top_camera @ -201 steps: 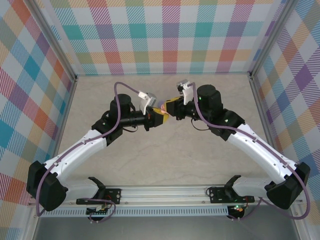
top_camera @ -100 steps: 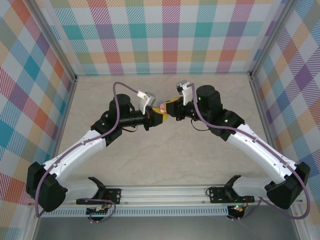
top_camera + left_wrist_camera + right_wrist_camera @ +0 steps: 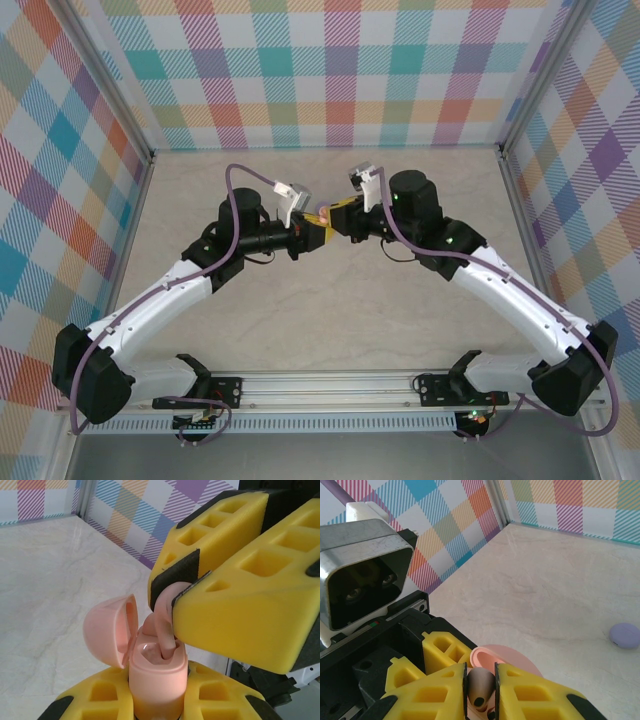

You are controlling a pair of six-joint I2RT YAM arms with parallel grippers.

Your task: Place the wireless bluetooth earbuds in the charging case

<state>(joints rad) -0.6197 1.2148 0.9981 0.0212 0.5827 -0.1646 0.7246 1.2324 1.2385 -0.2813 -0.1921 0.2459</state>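
**Top external:** At frame centre the left gripper [image 3: 314, 233] and right gripper [image 3: 338, 217] meet tip to tip above the table [image 3: 330, 330], likely so one steadies the case while the other feeds it.

**Left wrist:** At the bottom, the left gripper is clamped on the pink charging case [image 3: 157, 680], whose lid [image 3: 107, 630] is swung open to the left. From the upper right, the right gripper pinches a pink earbud [image 3: 162, 622], its lower end reaching into the case's well.

**Right wrist:** Low centre, that earbud sits between the yellow fingers [image 3: 530, 695]. A lavender piece [image 3: 625, 635] lies well apart at the right edge.
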